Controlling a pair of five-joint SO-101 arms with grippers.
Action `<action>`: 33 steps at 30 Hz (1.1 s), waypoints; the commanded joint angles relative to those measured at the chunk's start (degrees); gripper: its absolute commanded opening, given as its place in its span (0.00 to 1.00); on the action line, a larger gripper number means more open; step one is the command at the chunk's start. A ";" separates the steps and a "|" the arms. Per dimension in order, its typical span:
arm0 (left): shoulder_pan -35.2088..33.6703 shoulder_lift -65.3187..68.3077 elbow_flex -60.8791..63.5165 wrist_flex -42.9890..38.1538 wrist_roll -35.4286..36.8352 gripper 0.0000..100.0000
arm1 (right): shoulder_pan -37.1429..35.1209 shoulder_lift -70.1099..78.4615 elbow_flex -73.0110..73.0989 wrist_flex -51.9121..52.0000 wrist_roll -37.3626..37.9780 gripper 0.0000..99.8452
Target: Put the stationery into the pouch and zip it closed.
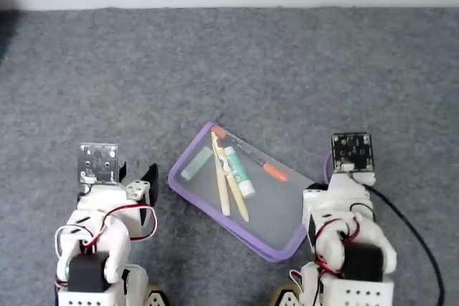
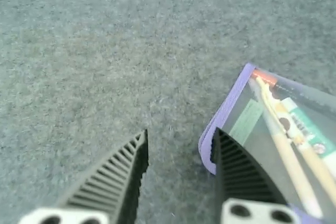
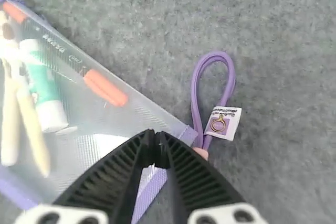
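A clear pouch (image 1: pixel 281 214) with a purple border lies slantwise between the two arms. Inside it are an orange pen (image 1: pixel 272 171), a white and green glue stick (image 1: pixel 239 172), two cream pencils (image 1: pixel 228 190) and a pale green eraser (image 1: pixel 196 163). My left gripper (image 2: pixel 180 132) stands open just off the pouch's purple corner (image 2: pixel 223 114), with one finger over the edge. My right gripper (image 3: pixel 156 137) is shut above the pouch's opposite corner, beside the purple loop (image 3: pixel 212 87). I cannot tell whether it pinches anything.
Grey carpet (image 1: pixel 229 62) covers the whole table, open behind and to both sides of the pouch. A white tag (image 3: pixel 223 123) hangs on the loop. A pale wall runs along the far edge.
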 commanded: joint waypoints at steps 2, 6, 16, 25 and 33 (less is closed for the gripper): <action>-0.18 -6.86 3.21 -0.79 -1.67 0.15 | 0.13 -9.54 7.65 -1.89 -0.35 0.01; 0.09 -7.47 5.41 -0.88 -3.25 0.08 | 0.13 -17.01 13.27 -1.63 -0.18 0.01; -0.09 -7.38 13.14 -1.14 -3.25 0.01 | 0.48 -15.25 22.51 -1.98 -0.18 0.01; -0.09 -7.38 16.40 -0.62 -3.25 0.01 | 0.66 -15.25 25.32 -2.51 -0.35 0.01; -0.26 -7.38 16.31 4.92 -2.90 0.01 | 0.40 -15.16 25.41 0.57 -0.26 0.01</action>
